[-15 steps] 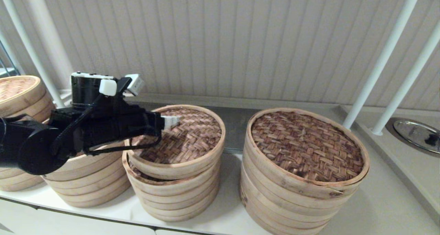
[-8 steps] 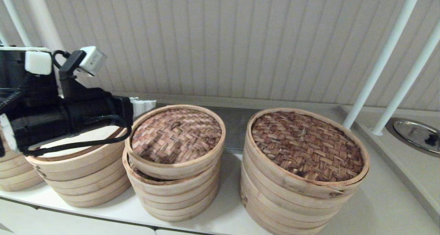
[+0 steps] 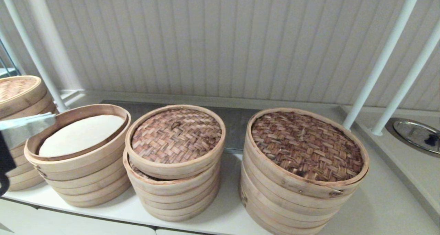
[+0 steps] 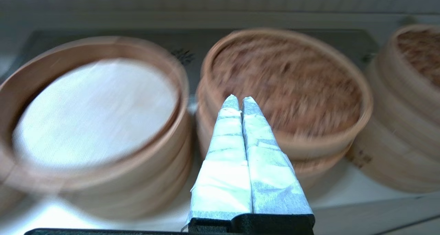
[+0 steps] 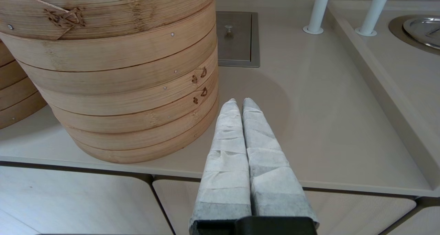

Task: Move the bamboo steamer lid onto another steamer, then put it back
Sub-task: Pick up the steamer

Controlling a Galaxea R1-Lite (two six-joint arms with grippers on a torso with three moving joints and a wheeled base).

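The bamboo steamer lid (image 3: 176,135), tan herringbone weave with a small dark loop handle (image 3: 175,125), rests slightly askew on the smallest steamer (image 3: 175,193) in the middle; the same lid (image 4: 285,87) shows in the left wrist view. A sliver of dark woven top (image 3: 144,175) shows under it. My left gripper (image 3: 51,117) hangs shut and empty at the far left, above the near left side of the liner steamer; in its wrist view the left gripper (image 4: 239,99) points toward the lid's near rim. My right gripper (image 5: 239,100) is shut and empty, low by the counter's front edge.
An uncovered steamer with a white liner (image 3: 80,135) stands left of the middle stack. The widest steamer with a dark woven lid (image 3: 306,145) stands to the right, close to my right gripper. Another steamer (image 3: 17,90) is at the far left. White poles (image 3: 381,59) and a metal lid (image 3: 416,133) are at the right.
My left arm has drawn back to the left from over the lid, almost out of the head view. The lid has stayed on the middle stack.
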